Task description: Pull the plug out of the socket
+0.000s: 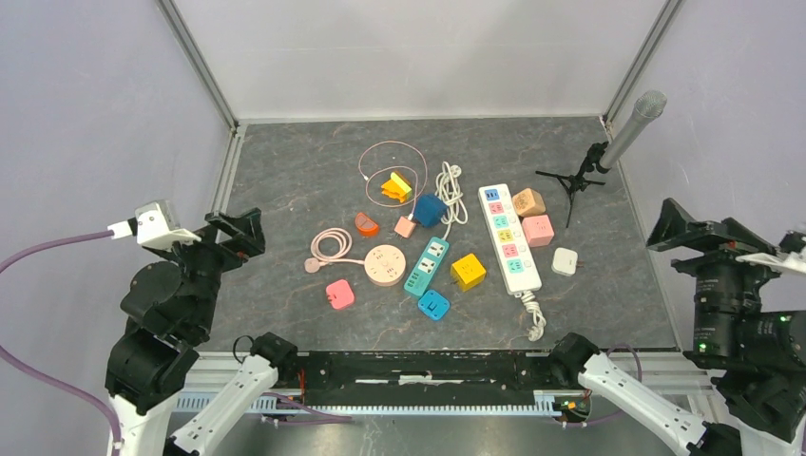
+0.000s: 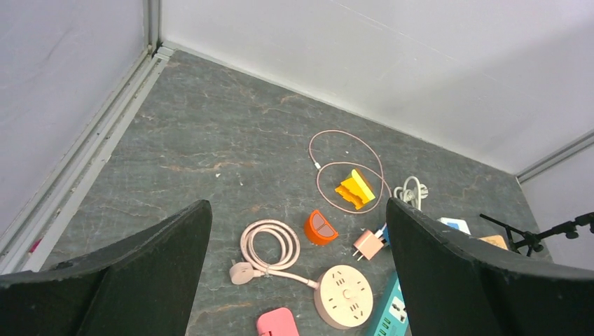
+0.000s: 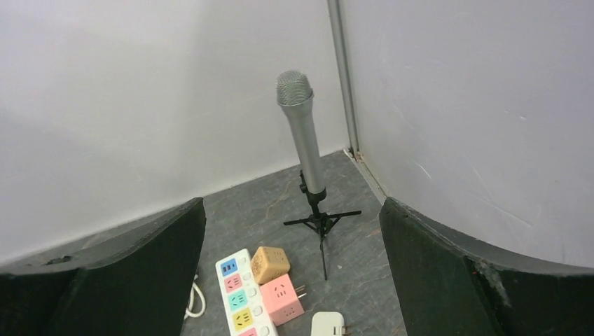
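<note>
A dark blue cube socket (image 1: 430, 209) lies mid-table with a white coiled cable (image 1: 451, 188) behind it. A small pink plug adapter (image 1: 406, 226) lies against its near-left side; its prongs point away, and I cannot tell what joins them. In the left wrist view the pink adapter (image 2: 368, 244) shows, with the blue cube mostly hidden behind my finger. My left gripper (image 1: 235, 234) (image 2: 298, 210) is open and empty, raised at the left edge. My right gripper (image 1: 680, 233) (image 3: 292, 206) is open and empty, raised at the right edge.
Scattered about are a round beige power strip (image 1: 385, 264) with a coiled pink cord (image 1: 331, 245), a teal strip (image 1: 427, 265), a white multi-colour strip (image 1: 508, 237), yellow (image 1: 468, 272), pink (image 1: 538, 230), tan (image 1: 528, 201) and blue (image 1: 433, 304) cubes. A microphone on a tripod (image 1: 608, 152) stands back right.
</note>
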Controlling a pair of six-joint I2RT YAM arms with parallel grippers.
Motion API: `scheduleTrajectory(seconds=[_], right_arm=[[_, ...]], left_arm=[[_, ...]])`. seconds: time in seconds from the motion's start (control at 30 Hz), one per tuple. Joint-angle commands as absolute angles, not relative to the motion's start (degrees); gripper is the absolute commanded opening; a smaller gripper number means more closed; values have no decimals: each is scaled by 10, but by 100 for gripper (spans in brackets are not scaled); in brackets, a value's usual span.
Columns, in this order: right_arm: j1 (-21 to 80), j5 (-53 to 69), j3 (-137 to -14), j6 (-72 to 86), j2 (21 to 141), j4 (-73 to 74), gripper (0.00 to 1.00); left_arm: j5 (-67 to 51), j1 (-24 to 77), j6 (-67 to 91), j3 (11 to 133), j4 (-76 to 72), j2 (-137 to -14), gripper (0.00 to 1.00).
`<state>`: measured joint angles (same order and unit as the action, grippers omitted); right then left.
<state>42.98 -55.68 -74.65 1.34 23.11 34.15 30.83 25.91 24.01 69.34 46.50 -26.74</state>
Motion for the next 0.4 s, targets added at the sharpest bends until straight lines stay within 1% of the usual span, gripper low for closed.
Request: scheduleTrajectory(seconds=[0.0,0.37], right_arm=[[429,-594,-748,5,226,331,98],[429,-613,-711,5,219,321,98]], left_arm=[[330,262,215,693,461,-269,100],[349,261,220,691,464,-270,100]])
